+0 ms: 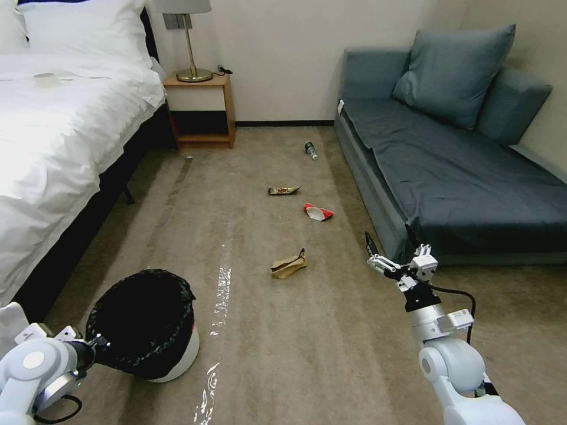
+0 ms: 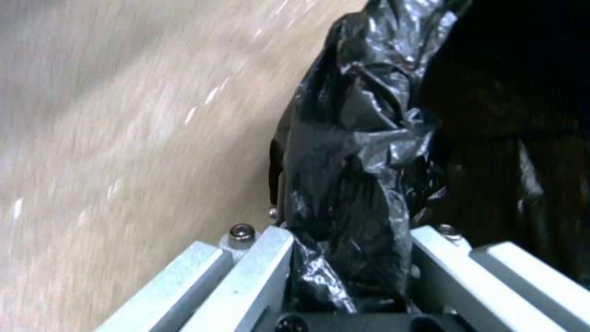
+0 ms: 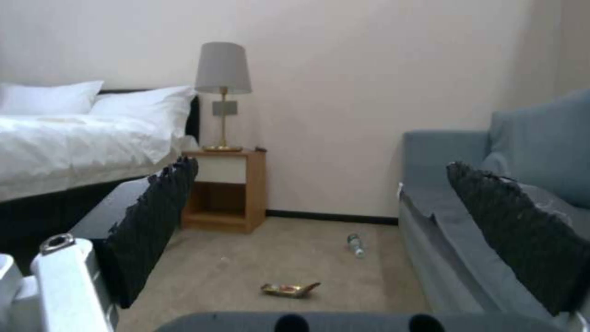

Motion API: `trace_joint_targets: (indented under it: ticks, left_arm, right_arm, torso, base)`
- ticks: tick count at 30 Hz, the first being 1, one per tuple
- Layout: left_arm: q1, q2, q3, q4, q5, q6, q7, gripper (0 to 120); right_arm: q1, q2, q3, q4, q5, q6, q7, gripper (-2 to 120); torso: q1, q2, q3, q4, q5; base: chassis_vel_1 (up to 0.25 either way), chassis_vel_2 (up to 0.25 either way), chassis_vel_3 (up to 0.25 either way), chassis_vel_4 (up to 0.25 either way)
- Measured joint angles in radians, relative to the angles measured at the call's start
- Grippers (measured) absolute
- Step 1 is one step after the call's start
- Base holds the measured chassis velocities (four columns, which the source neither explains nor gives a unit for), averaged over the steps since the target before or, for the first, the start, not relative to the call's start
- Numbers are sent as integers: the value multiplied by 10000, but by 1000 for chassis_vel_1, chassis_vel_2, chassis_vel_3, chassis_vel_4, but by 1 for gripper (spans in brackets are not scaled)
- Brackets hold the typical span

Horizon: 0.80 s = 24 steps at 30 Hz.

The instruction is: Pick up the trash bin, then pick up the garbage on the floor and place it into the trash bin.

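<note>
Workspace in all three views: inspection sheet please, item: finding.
Surface: beige carpet floor with shiny tape strips.
Job's things: white plastic trash bin with black bag liner; crumpled brown paper bag, red-and-white wrapper, gold-and-dark snack wrapper, small clear bottle with green label, all on the floor.
Clutter: nothing seen.
Grippers: left gripper shut on the bin's bagged rim; right gripper open, above the floor near the sofa.
Cables: black cable at the right wrist.
Surroundings: white bed, wooden nightstand with lamp, grey-blue sofa.
</note>
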Motion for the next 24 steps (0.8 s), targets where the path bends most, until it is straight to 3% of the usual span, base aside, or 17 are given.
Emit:
trace_joint_targets:
  ticks: [1, 3, 4, 6, 7, 8, 9, 10, 11, 12, 13, 14, 15, 17, 18, 22, 24]
  left_arm:
    - [0, 0, 0, 0, 0, 0, 0, 1]
    - [116, 155, -115, -533, 1717, -123, 1153, 1]
    - [116, 155, -115, -533, 1717, -123, 1153, 1]
    - [133, 381, -349, -1004, 2850, -260, 2133, 1]
    - [133, 381, -349, -1004, 2850, -260, 2133, 1]
    - [138, 510, -459, -1165, 3659, -409, 2887, 1]
    - [145, 729, -663, -1303, 5089, -851, 4127, 1]
    - [145, 729, -663, -1303, 5089, -851, 4127, 1]
    - [142, 846, -757, -1348, 5599, -1076, 4613, 1]
    - [105, 1025, -866, -1383, 6134, -1576, 5504, 1]
    - [105, 1025, -866, -1383, 6134, -1576, 5504, 1]
    - [58, 1175, -906, -1383, 6445, -2079, 6519, 1]
    - [58, 1175, -906, -1383, 6445, -2079, 6519, 1]
    - [6, 1328, -953, -1386, 6763, -2632, 8029, 0]
    - [6, 1328, -953, -1386, 6763, -2632, 8029, 0]
    - [28, 1337, -1044, -1328, 7063, -2677, 8951, 0]
    - [64, 1306, -1148, -1238, 7206, -2641, 9011, 0]
  right_arm:
    - [0, 0, 0, 0, 0, 0, 0, 100]
    - [74, 58, 55, 0, 103, -25, 73, 100]
    - [74, 58, 55, 0, 103, -25, 73, 100]
    - [152, 125, 122, 12, 208, -73, 165, 100]
    - [152, 125, 122, 12, 208, -73, 165, 100]
    - [200, 157, 176, 29, 252, -107, 228, 100]
    - [299, 203, 274, 70, 421, -200, 411, 100]
    - [299, 203, 274, 70, 421, -200, 411, 100]
    - [357, 218, 329, 91, 523, -248, 526, 100]
    - [476, 249, 431, 110, 749, -340, 720, 100]
    - [476, 249, 431, 110, 749, -340, 720, 100]
    - [591, 278, 522, 138, 958, -399, 911, 100]
    - [591, 278, 522, 138, 958, -399, 911, 100]
    - [692, 346, 591, 184, 1091, -484, 1157, 100]
    - [692, 346, 591, 184, 1091, -484, 1157, 100]
    - [712, 443, 655, 253, 1098, -517, 1200, 100]
    - [720, 482, 708, 257, 1028, -523, 1210, 100]
  torso:
    - [0, 0, 0, 0, 0]
    - [0, 0, 0, 4, -2]
    - [0, 0, 0, 4, -2]
    - [0, 0, 0, 4, 0]
    - [0, 0, 0, 4, 0]
    - [0, 0, 0, 3, 0]
    - [0, 0, 0, 0, 1]
    - [0, 0, 0, 0, 1]
    - [0, 0, 0, 0, 5]
    - [0, 0, 0, 7, 6]
    - [0, 0, 0, 7, 6]
    - [0, 0, 0, 4, -2]
    - [0, 0, 0, 4, -2]
    - [0, 0, 0, -2, 5]
    - [0, 0, 0, -2, 5]
    - [0, 0, 0, 1, -1]
    - [0, 0, 0, 2, 2]
  base:
    - [0, 0, 0, 0]
    - [0, 0, 0, 0]
    - [0, 0, 0, 0]
    - [0, 0, 0, 0]
    - [0, 0, 0, 0]
    - [0, 0, 0, 0]
    - [0, 0, 0, 0]
    - [0, 0, 0, 0]
    - [0, 0, 0, 0]
    - [0, 0, 0, 0]
    - [0, 0, 0, 0]
    - [0, 0, 0, 0]
    - [0, 0, 0, 0]
    - [0, 0, 0, 0]
    - [0, 0, 0, 0]
    - [0, 0, 0, 0]
    - [0, 0, 0, 0]
